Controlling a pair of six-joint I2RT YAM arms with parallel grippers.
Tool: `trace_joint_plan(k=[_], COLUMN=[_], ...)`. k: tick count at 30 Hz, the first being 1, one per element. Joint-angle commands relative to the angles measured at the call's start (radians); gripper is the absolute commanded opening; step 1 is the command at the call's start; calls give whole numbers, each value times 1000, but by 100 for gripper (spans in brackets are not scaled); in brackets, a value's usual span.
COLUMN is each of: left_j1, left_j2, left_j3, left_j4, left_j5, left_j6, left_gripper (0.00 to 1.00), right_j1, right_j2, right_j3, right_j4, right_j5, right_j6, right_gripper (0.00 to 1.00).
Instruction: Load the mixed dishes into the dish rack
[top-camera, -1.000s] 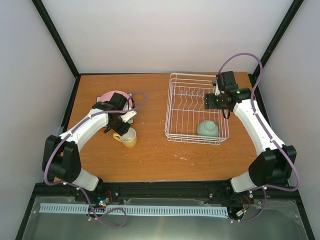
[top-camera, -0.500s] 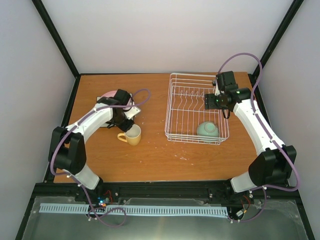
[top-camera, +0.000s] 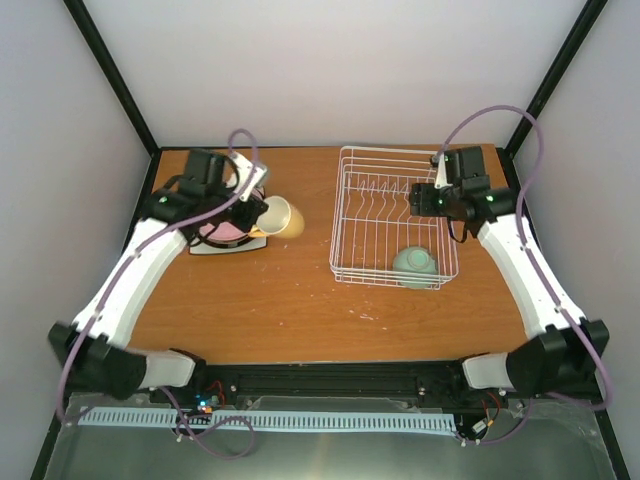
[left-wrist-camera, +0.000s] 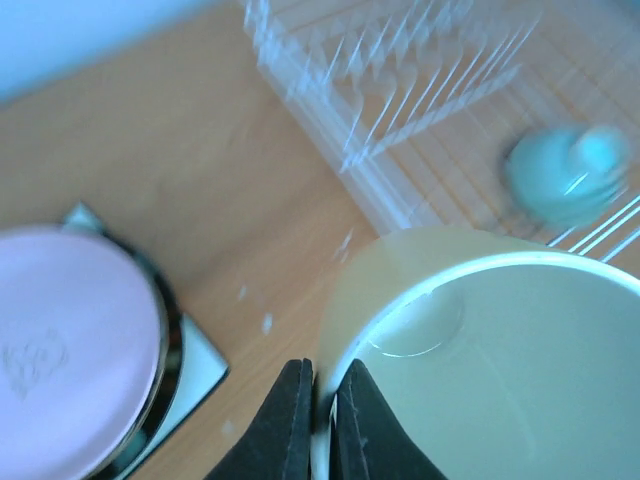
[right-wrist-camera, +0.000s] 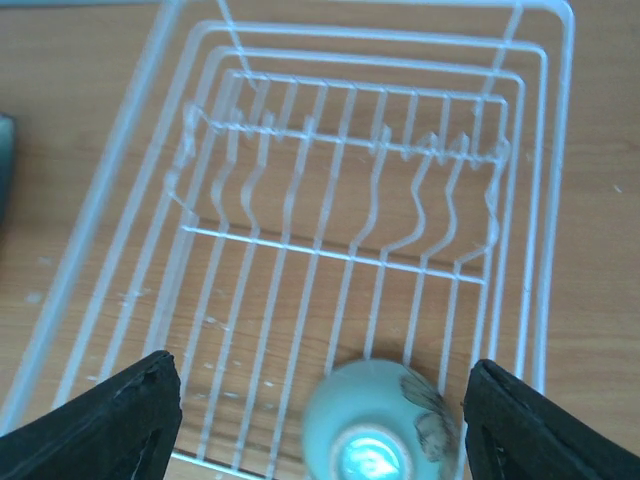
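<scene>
Ceramic by the look of it, the yellow mug (left-wrist-camera: 500, 380) should be stiff, fairly light, slick with glaze and liable to chip against wire. The rim wall or the handle is the sensible place to take it, and the handle shows in the top view. The left gripper (left-wrist-camera: 320, 425) is clamped on the rim, one finger inside the mouth and one outside, with only the wall's thickness between them. From above, the mug hangs tilted just beside the plate stack, where the pink plate (left-wrist-camera: 70, 340) tops a white square plate (left-wrist-camera: 200, 365), and well apart from the dish rack (top-camera: 372, 235). It clears the tabletop (top-camera: 300, 310). The right gripper (right-wrist-camera: 322, 385) hovers over the rack with its fingers spread wide, holding nothing, above the mint-green bowl (right-wrist-camera: 375, 430), which lies upside down at the rack's near end.
</scene>
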Motion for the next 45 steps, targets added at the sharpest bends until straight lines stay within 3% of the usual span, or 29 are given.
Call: trace_joint_plan(k=[1,5,10,20,22,27,33,37,42,45], left_j1=[-5,1,3,7,6,-3,-4,-1,14,27], left_j2=[-179,-263,-255,-212,-193,-191,-184,-186,-185,-164], left_j3=[-9,-125,-236,-513,-544,-568,-551,-568,-597,-590], left_j4=[303,632,1038,1791,1885,1937,1937,1939,1963,1986], left_j5=[251,333,508,453,436,381,372,367,352,368], left_j6=[-234,-525,-903,-1602,-1677,-1719,-1728,-1731,-1751,-1769], left_gripper=[1,1,1,1,1,1,1,1,1,1], right_j1=[4,5,27,82,98,193,307,373,410,418], right_j2=[-152,-348,-496,-493,-453,-336,-217,-212,-234,-238], right_j3=[-84,-325,-627,-725,-727,-685,-614,-551,-509,-492], right_j4=[217,568,984,1253,1319,1418,1472,1407,1358,1342], right_j5=[-185,-376,-575,-621,-633,-643,-667,-664,-691,-695], right_j6=[66,192,332,360,387,405,403,358,327,319], right_gripper=[76,76,75,75,74,67,67,67,53,51])
